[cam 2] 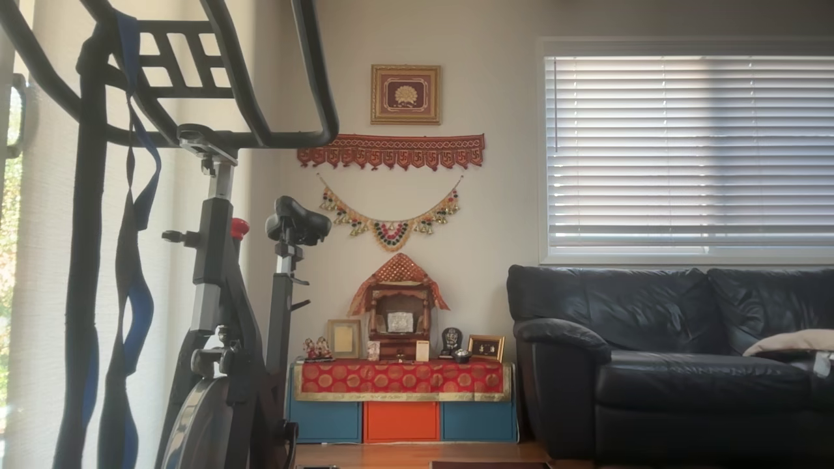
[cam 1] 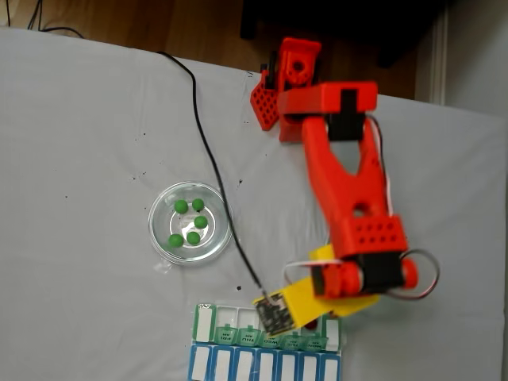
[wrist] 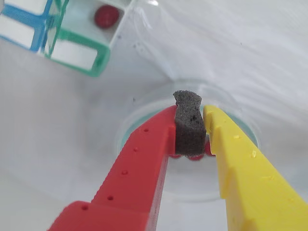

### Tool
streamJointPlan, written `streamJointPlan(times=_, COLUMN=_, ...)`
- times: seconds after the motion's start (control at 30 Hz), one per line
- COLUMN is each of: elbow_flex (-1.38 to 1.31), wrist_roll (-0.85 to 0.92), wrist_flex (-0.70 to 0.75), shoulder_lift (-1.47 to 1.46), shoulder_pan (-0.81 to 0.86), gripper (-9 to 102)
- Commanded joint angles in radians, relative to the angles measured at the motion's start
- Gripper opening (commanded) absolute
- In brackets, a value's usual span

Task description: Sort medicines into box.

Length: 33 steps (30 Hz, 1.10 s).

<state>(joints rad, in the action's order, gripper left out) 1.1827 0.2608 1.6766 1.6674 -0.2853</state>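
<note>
Gripper point(wrist: 191, 126): red finger and yellow finger nearly pressed together, a grey foam pad point(wrist: 188, 122) filling the gap. Bits of red balls point(wrist: 195, 156) peek out under the tips, inside a round glass dish point(wrist: 144, 115); whether the fingers are pinching one I cannot tell.

At the wrist view's top left, an open cell of the box point(wrist: 79, 50) holds one red ball point(wrist: 106, 17), well apart from the fingers, with bare white cloth between.

From the fixed view, the arm point(cam 1: 349, 190) reaches to the table's near edge, its yellow finger over the right end of the box point(cam 1: 208, 321). A blue-framed row point(cam 1: 262, 367) touches the box on the near side. Left of the arm sits another dish point(cam 1: 163, 238) with five green balls point(cam 1: 194, 237); a black cable point(cam 1: 208, 159) skirts its right rim. Open cloth lies left and behind.
</note>
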Motion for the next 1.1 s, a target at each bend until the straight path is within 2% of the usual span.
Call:
streamJointPlan(times=0.0, elbow_flex=0.104, wrist_roll=-0.017, wrist_flex=-0.025, shoulder_lift=0.276, shoulder_pan=-0.089, gripper=5)
streamJointPlan(times=0.17, elbow_flex=0.268, wrist_roll=-0.015, wrist_flex=-0.038, shoulder_lift=0.351, shoulder_pan=-0.224, gripper=4)
streamJointPlan(times=0.27, elbow_flex=0.368, wrist_roll=-0.005, wrist_flex=-0.106, shoulder_lift=0.410, shoulder_pan=-0.252, gripper=4)
streamJointPlan(times=0.43, elbow_flex=0.451, wrist_roll=-0.003, wrist_flex=-0.127, shoulder_lift=0.431, shoulder_pan=-0.310, gripper=4)
streamJointPlan(times=1.07, elbow_flex=0.663, wrist_roll=-0.008, wrist_flex=-0.345, shoulder_lift=0.390, shoulder_pan=-0.362, gripper=4)
